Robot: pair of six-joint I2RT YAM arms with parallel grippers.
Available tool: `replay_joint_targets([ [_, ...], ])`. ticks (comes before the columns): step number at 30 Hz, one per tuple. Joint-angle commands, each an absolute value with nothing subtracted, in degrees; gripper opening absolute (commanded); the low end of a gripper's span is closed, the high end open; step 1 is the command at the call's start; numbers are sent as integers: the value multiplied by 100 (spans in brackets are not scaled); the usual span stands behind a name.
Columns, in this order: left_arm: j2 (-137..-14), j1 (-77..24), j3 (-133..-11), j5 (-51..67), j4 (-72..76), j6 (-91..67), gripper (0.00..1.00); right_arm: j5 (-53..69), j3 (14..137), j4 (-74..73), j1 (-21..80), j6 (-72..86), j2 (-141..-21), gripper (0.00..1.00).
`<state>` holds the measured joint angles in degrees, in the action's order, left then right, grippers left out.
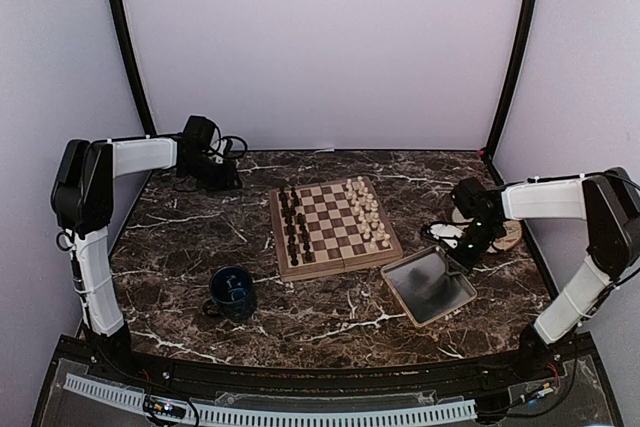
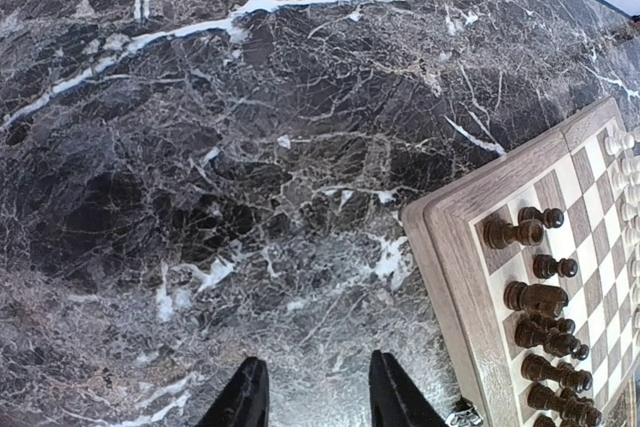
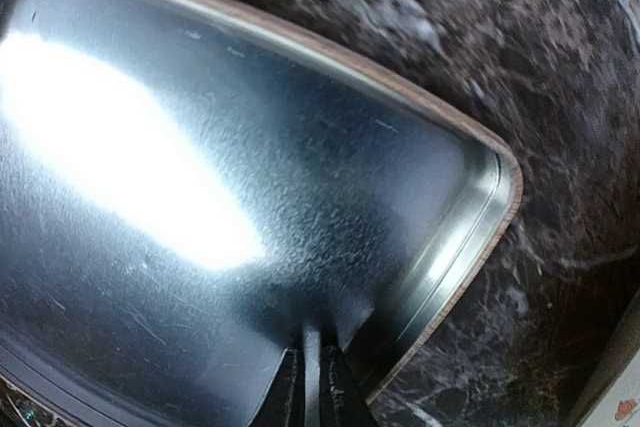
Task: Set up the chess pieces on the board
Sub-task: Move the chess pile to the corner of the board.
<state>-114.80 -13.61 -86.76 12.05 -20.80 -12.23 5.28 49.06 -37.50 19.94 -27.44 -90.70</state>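
Observation:
The board [image 1: 335,259] lies at the table's middle. Dark brown chess pieces [image 1: 293,227] stand in two columns along its left side, cream-white pieces [image 1: 365,212] in two columns along its right side. The left wrist view shows the board's corner [image 2: 470,257], dark pieces [image 2: 540,297] and some white ones [image 2: 620,157]. My left gripper [image 1: 222,169] is at the far left back, off the board; it [image 2: 318,397] is open and empty over bare marble. My right gripper [image 1: 468,247] is right of the board; it [image 3: 311,387] is shut and empty, over the tray.
A grey metal tray [image 1: 430,287] with a wood-coloured edge [image 3: 480,247] lies front right of the board and holds nothing. A dark blue mug [image 1: 233,292] stands front left of the board. A round beige plate [image 1: 510,235] lies at the right, partly behind my right arm.

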Motion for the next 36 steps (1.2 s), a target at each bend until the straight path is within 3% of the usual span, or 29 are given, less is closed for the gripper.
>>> replay_joint_targets([
  [1, -11470, -1350, -8524, 1376, -1964, -1386, 37, 193, 4962, -4075, 1819, -2735, -8875, 9],
  [8, -11452, -1362, -8393, 1578, -2081, -1525, 36, 1167, 6283, -4742, 1811, -2798, -8978, 13],
  [16, -11308, -1522, -8067, 1745, -2005, -1619, 32, 2268, 7623, -4435, 1821, -2285, -10171, 17],
  [21, -11170, -1566, -7910, 1741, -2013, -1595, 31, 2408, 7615, -4316, 1833, -2198, -10618, 18],
  [26, -10959, -1576, -7740, 1682, -1960, -1585, 31, 2482, 7101, -4189, 1994, -2314, -10333, 18],
  [36, -10951, -1581, -7682, 1655, -1846, -1600, 29, 2113, 6272, -4158, 3547, -2848, -9838, 18],
])
